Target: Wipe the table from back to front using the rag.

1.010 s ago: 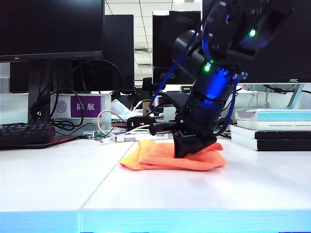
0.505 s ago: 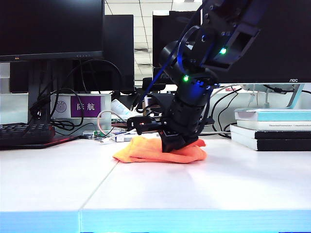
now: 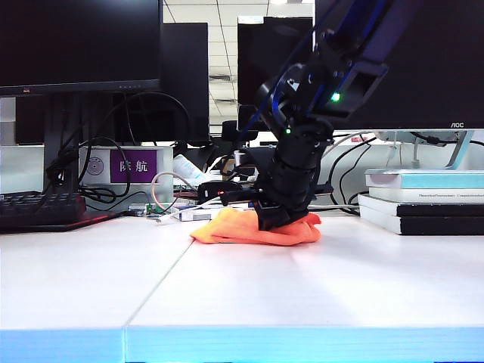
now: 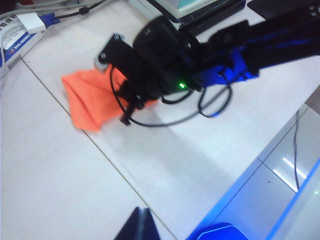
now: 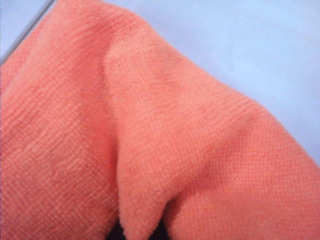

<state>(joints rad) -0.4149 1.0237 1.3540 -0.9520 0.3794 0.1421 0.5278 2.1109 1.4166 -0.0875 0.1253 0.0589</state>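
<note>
The orange rag (image 3: 249, 230) lies rumpled toward the back of the white table (image 3: 227, 302), just right of the panel seam. My right gripper (image 3: 275, 218) points down into it and is shut on a fold of the rag. In the right wrist view the rag (image 5: 150, 125) fills the frame, with a pinch of cloth between the dark jaws of the right gripper (image 5: 140, 234). The left wrist view looks down on the rag (image 4: 87, 102) and the right arm (image 4: 165, 55). My left gripper (image 4: 142, 220) hovers shut and empty over the table's near part.
Behind the rag run cables (image 3: 174, 198), a box with a purple label (image 3: 136, 165) and monitors (image 3: 76, 45). A keyboard (image 3: 38, 208) lies at the back left. Stacked books (image 3: 423, 200) sit at the back right. The table's light blue front edge (image 3: 227, 344) is nearest.
The right gripper has pushed the rag away from the front edge toward the back of the table and a little left. The rag looks more bunched.
</note>
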